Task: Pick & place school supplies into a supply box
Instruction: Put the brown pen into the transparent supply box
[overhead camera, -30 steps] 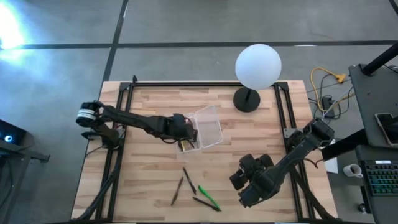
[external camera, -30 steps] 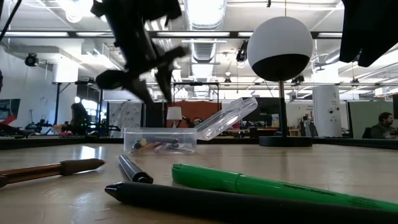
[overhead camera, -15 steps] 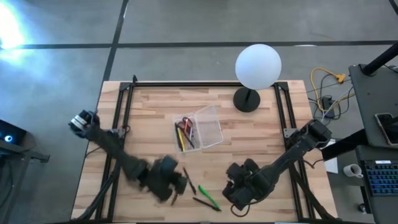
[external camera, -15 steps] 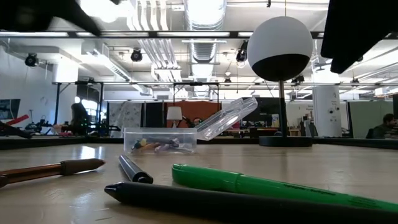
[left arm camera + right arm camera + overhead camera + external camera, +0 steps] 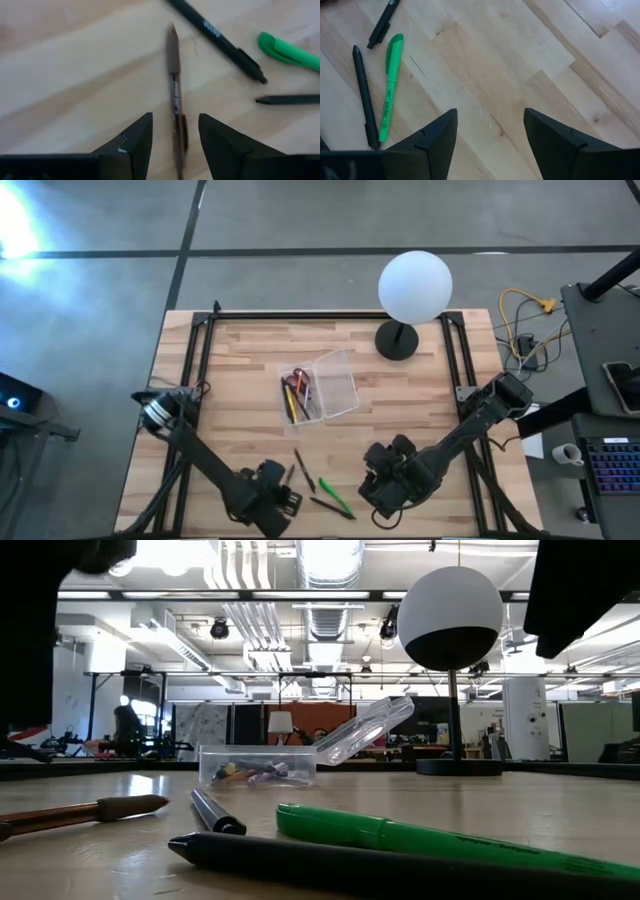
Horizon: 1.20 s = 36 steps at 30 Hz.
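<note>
1. The wooden surface point(image 5: 240, 370) carries everything.
2. Nearest me, four supplies remain loose: a brown pen point(image 5: 174, 95), two black pens point(image 5: 216, 34) point(image 5: 287, 100) and a green highlighter point(image 5: 391, 85).
3. My left fingers point(image 5: 175, 137) spread narrowly astride the brown pen; my right fingers point(image 5: 490, 137) hang wide, empty, near the highlighter.
4. Farther off, one clear supply box point(image 5: 325, 385), lid open, already holds several pens; I judge the job over halfway.

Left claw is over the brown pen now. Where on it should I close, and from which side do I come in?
Grip the brown pen at mid-barrel, coming straight down from above. It lies flat on the table and runs lengthwise into the gap of the open left claw, so the fingers would likely close across its thin width. The black pen lies apart from it.
</note>
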{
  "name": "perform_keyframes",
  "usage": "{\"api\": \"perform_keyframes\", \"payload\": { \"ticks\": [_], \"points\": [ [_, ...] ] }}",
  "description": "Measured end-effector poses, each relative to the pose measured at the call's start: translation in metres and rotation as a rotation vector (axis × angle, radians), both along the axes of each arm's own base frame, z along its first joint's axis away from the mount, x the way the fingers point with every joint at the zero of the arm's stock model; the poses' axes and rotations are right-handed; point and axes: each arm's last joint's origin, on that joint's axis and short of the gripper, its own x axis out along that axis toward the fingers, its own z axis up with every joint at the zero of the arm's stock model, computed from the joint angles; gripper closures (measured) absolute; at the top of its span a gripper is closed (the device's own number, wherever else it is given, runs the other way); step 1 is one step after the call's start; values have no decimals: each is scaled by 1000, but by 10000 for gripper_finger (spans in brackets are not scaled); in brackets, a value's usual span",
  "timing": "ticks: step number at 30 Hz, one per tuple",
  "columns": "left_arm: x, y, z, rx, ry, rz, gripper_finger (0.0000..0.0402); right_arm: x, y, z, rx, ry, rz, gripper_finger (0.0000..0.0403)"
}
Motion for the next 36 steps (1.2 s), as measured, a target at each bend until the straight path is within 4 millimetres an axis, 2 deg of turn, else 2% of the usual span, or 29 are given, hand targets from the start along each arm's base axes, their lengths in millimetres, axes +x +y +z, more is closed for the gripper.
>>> {"api": "perform_keyframes", "payload": {
  "ticks": [4,8,17,22,25,30,33,36],
  "points": [
    [16,-10,12,67,71,-1,258,-2,2,0,2,0,-7,181],
    [26,-11,10,81,79,-3,258,-2,2,0,3,-5,-13,181],
    [28,-4,-21,-6,56,-4,258,-3,3,0,4,-8,-14,181],
    [26,6,-41,-43,111,-22,260,-3,3,0,4,-8,-14,181],
    [24,10,-45,-56,155,-81,284,-3,3,0,3,-7,-13,181],
    [25,18,-49,-51,196,-132,378,-3,3,0,1,-6,-12,181],
    [28,22,-47,-72,189,-152,386,-3,4,0,-13,-22,-14,181],
    [33,24,-35,-84,91,-173,389,-4,6,9,-30,-73,-17,181]
  ]
}}
